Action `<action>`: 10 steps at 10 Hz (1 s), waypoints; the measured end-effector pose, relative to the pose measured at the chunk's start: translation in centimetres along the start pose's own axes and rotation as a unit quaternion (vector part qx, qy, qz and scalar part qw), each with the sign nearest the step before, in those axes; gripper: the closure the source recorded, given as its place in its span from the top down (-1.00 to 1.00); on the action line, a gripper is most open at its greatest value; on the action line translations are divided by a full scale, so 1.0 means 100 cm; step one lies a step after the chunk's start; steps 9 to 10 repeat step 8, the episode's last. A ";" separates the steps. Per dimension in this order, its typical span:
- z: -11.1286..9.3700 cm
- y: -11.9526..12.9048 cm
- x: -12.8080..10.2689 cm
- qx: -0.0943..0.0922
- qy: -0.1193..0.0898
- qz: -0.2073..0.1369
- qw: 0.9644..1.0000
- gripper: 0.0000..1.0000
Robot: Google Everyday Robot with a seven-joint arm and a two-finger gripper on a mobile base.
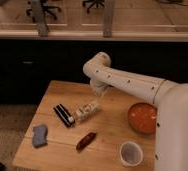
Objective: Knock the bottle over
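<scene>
The whitish-cream bottle (86, 111) with tan label patches lies on its side on the wooden table (62, 92), its left end next to the black ridged block (64, 115). My gripper (99, 90) hangs from the white arm just above and to the right of the bottle, apart from it. The arm's wrist is above the gripper.
A dark red sausage-shaped item (86, 140) lies in front of the bottle. A blue-grey sponge (39, 135) sits at the front left. An orange bowl (142, 117) and a white cup (130, 153) stand at the right. My white arm covers the right edge.
</scene>
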State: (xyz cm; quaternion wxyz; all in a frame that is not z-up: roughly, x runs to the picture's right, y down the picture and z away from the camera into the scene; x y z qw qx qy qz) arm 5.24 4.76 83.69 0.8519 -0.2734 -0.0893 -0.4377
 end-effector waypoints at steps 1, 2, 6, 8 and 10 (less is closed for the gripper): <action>0.000 0.000 -0.001 0.000 0.000 -0.001 1.000 -0.96; 0.000 0.000 -0.001 0.001 0.000 -0.002 1.000 -0.96; 0.002 0.000 -0.002 0.002 -0.001 -0.008 1.000 -0.96; 0.002 -0.001 -0.002 0.003 -0.001 -0.011 1.000 -0.96; 0.002 -0.001 -0.002 0.003 -0.001 -0.011 1.000 -0.96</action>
